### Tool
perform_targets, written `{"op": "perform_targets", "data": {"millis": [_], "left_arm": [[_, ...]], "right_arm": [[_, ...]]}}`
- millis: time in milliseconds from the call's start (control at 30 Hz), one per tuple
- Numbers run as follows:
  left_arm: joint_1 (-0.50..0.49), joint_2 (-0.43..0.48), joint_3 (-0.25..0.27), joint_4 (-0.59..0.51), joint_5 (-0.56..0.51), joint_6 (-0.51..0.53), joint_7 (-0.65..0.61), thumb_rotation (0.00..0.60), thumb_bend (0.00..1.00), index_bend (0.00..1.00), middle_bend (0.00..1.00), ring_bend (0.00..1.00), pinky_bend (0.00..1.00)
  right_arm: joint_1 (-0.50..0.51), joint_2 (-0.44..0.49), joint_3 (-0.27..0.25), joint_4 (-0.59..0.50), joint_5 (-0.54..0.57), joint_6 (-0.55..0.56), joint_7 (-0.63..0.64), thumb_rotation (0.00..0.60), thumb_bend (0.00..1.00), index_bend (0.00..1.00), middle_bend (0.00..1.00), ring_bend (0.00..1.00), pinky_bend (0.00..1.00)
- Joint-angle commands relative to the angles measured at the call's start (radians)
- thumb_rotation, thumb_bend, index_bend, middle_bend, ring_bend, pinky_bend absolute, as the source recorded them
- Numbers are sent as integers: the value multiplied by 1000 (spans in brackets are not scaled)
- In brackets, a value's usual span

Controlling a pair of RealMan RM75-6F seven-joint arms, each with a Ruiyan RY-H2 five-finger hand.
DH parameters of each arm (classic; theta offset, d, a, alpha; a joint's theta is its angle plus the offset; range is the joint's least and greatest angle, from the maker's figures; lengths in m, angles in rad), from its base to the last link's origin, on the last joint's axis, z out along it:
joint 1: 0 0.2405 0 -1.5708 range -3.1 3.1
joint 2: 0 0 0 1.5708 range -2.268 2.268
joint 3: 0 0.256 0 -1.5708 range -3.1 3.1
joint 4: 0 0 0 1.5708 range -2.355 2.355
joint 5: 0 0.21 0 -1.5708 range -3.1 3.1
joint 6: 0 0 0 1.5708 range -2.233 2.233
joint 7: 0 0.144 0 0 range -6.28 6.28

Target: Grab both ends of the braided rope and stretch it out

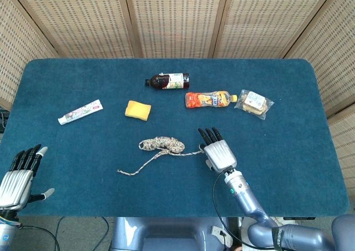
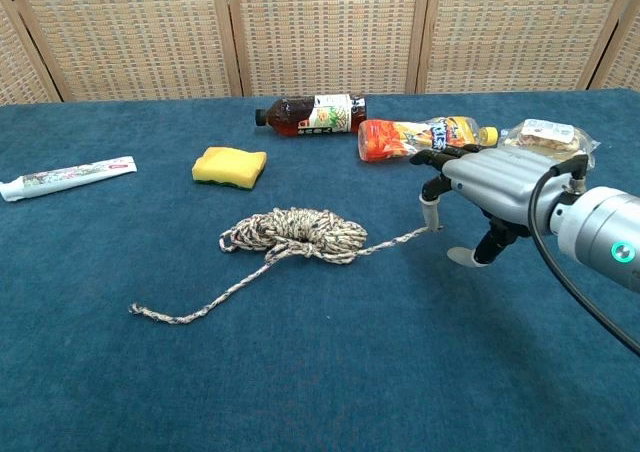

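The right hand (image 1: 219, 152) touches one end of the rope (image 1: 161, 146). The left hand (image 1: 18, 176) waits at the bench (image 1: 288, 112) corner, fingers apart.

A blue-carpeted table (image 1: 288, 167) — woven cane screen panels (image 1: 172, 18) in wooden frames stand behind it.
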State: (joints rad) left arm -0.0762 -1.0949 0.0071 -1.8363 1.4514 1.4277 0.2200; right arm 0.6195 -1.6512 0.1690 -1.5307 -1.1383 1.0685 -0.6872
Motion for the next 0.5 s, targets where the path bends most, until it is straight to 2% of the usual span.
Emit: {"op": "perform_targets", "data": {"millis": [33, 133, 300, 400, 500], "left_arm": [[-2, 0, -1, 2, -5, -4, 0, 600, 0, 0, 0, 0, 0], [-5, -1, -2, 3, -8, -11, 1, 600, 0, 0, 0, 0, 0], [-2, 2, -1, 1, -5, -5, -4, 600, 0, 0, 0, 0, 0], [-2, 2, 0, 1, -2, -4, -5, 600, 0, 0, 0, 0, 0], [-2, 1, 2, 0, 1, -4, -1, 600, 0, 0, 0, 0, 0]], "right_arm": [[-2, -5, 27, 4, 65, -1, -10, 600, 298, 440, 0, 0, 0], [1, 15, 35, -7, 121, 10, -67, 600, 297, 440, 0, 0, 0], [13, 72, 42, -60, 283, 21, -211, 600, 297, 441, 0, 0, 0], [19, 105, 45, -94, 333, 24, -228, 600, 298, 440, 0, 0, 0], [21, 117, 43, -101, 324, 22, -195, 600, 297, 440, 0, 0, 0]]}}
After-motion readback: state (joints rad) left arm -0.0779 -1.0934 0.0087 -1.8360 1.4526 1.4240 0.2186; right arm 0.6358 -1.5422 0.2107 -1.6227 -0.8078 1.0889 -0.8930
